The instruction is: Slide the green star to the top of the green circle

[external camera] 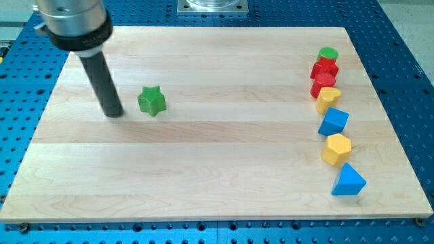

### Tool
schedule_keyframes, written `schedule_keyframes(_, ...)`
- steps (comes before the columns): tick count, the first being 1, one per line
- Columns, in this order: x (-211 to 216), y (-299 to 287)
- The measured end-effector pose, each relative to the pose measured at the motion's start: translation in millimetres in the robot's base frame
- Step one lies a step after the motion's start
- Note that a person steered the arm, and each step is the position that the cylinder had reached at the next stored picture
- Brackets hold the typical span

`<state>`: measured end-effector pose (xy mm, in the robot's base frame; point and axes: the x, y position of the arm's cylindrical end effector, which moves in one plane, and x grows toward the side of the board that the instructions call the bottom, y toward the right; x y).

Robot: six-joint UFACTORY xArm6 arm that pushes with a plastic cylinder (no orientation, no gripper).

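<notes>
Board (pixel 203 169): my tip (pixel 114 114) left of green star (pixel 152 101).

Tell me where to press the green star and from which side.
Press the green star's view-left face. My tip already sits just left of it, and the green circle lies far to the view's right, slightly higher, so push rightward, centred, since star points may make it spin.

Arm housing (pixel 73 24) cut off by the view's top edge; only its lower collar and the rod show. Metal base plate (pixel 213 5) at top centre also cropped by that edge. Green circle (pixel 328 53) partly hidden behind upper red block (pixel 325 68), which overlaps lower red block (pixel 323 83); shapes of both reds can't be made out. Blue table (pixel 407 81) runs off all edges.
</notes>
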<state>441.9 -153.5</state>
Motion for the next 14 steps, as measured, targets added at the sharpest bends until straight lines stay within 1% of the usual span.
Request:
schedule_keyframes(1, -20.3, 99.5)
schedule_keyframes(2, -98.6, 174.2)
schedule_keyframes(3, -99.9, 171.4)
schedule_keyframes(4, -71.0, 117.7)
schedule_keyframes(5, -109.2, 48.7)
schedule_keyframes(6, -129.3, 101.3)
schedule_keyframes(7, -113.4, 177.2)
schedule_keyframes(8, -106.8, 140.0)
schedule_keyframes(9, -56.4, 82.6)
schedule_keyframes(10, -41.3, 153.7)
schedule_keyframes(12, -124.8, 229.1)
schedule_keyframes(13, -142.9, 224.7)
schedule_keyframes(14, -158.4, 176.5)
